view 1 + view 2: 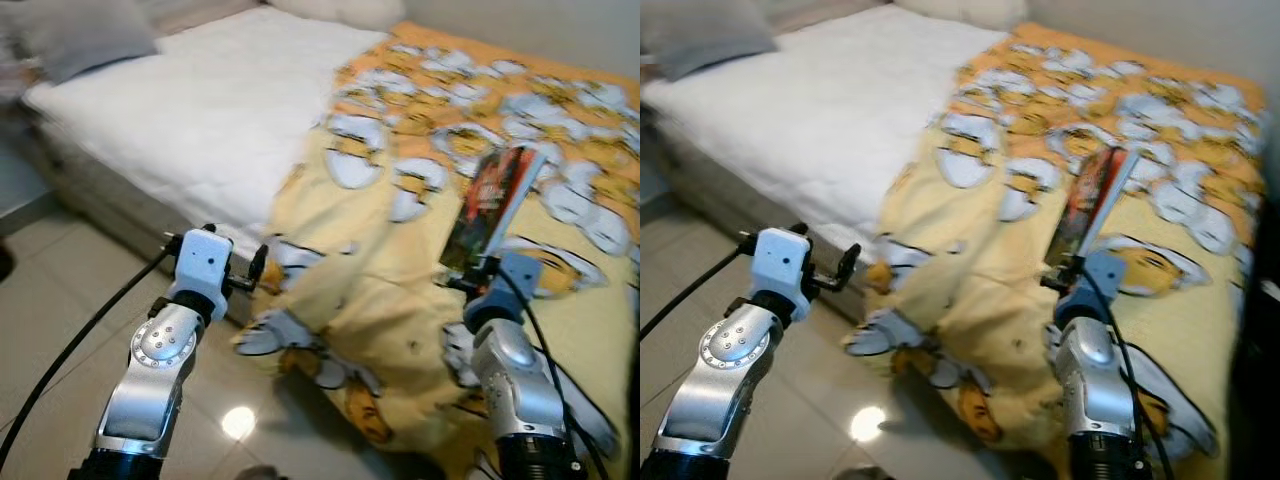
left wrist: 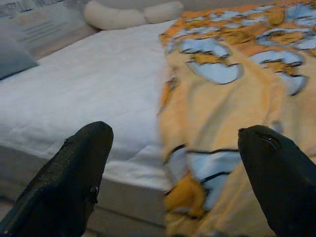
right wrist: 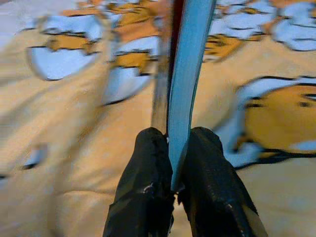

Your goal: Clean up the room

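My right gripper [image 1: 470, 272] is shut on a thin book [image 1: 492, 205] with a dark red and black cover, holding it upright over the yellow cartoon-print blanket [image 1: 400, 300]. In the right wrist view the two black fingers [image 3: 143, 187] pinch the book's [image 3: 187, 79] pale page edge between them. My left gripper [image 1: 255, 272] stands open near the bed's front edge, beside the hanging part of the blanket [image 2: 217, 128]. Its fingertips [image 2: 79, 168] are wide apart with nothing between them.
A bed with a white mattress cover [image 1: 210, 110] takes up the left part of the scene, with a grey pillow [image 1: 80, 35] at its far corner and white pillows [image 2: 128, 14] at the head. Beige tiled floor [image 1: 60, 300] lies below. The blanket droops over the bed's edge to the floor.
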Available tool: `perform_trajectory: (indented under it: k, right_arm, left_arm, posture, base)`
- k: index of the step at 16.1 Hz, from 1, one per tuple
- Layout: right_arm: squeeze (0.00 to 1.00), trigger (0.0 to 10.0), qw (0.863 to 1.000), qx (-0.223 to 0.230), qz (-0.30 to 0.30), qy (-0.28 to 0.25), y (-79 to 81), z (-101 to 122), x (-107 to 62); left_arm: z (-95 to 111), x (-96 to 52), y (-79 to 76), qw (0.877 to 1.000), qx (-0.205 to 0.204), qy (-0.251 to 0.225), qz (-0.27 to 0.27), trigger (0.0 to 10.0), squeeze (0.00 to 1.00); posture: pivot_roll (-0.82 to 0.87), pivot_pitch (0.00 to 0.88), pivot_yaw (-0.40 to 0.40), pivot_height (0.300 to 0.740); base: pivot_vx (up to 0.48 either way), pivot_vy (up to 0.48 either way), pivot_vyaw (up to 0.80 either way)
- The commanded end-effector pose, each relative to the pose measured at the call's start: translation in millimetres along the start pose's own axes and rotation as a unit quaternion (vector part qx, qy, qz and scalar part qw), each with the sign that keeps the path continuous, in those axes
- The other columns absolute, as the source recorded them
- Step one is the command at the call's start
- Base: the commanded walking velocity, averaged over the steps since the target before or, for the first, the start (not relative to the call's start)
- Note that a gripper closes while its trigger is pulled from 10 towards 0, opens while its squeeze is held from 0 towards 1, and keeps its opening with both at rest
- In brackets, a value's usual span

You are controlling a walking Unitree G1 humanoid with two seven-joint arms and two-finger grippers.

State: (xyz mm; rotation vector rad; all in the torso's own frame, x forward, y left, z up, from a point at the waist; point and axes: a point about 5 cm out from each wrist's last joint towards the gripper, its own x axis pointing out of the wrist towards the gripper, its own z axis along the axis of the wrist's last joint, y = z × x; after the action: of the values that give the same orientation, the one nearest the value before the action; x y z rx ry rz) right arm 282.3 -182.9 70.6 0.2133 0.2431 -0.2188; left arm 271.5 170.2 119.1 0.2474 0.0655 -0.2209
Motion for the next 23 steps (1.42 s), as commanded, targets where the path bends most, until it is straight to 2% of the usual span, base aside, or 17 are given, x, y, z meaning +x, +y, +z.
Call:
perform_trajectory:
  k: [1,16,21,22,23]
  right_arm:
    - [0.00,10.0,1.000,-0.001,0.015,-0.020,9.9,9.9,1.5]
    - [0.00,10.0,1.000,0.005,0.001,-0.017,7.1,9.3,1.4]
    - [0.00,10.0,1.000,0.000,0.000,-0.023,6.8,10.9,1.2]
    - [0.00,10.0,1.000,-0.001,0.001,-0.025,6.9,11.4,1.1]
    - [0.00,10.0,1.000,-0.002,0.001,-0.024,6.9,11.2,1.2]
  left_arm:
    - [-0.3,0.2,3.4,1.000,-0.002,0.004,0.004,10.0,0.00]
    - [1.5,3.2,6.2,1.000,-0.011,0.003,0.009,10.0,0.00]
    - [1.5,4.5,9.1,1.000,-0.008,0.004,0.022,10.0,0.00]
    - [1.4,4.9,10.2,0.999,-0.024,0.002,0.030,10.0,0.00]
    - [2.2,5.5,11.3,0.999,-0.023,0.000,0.038,10.0,0.00]
  posture:
    - [0.19,0.000,-0.004,0.740]
    - [0.18,0.000,0.003,0.740]
    - [0.18,0.000,0.007,0.740]
    - [0.18,0.000,0.007,0.740]
    - [0.18,0.000,0.007,0.740]
  base:
    - [0.000,0.379,0.00]
    - [0.000,0.385,-0.05]
    - [0.000,-0.096,-0.29]
    - [0.000,-0.304,0.00]
    - [0.000,0.000,0.00]
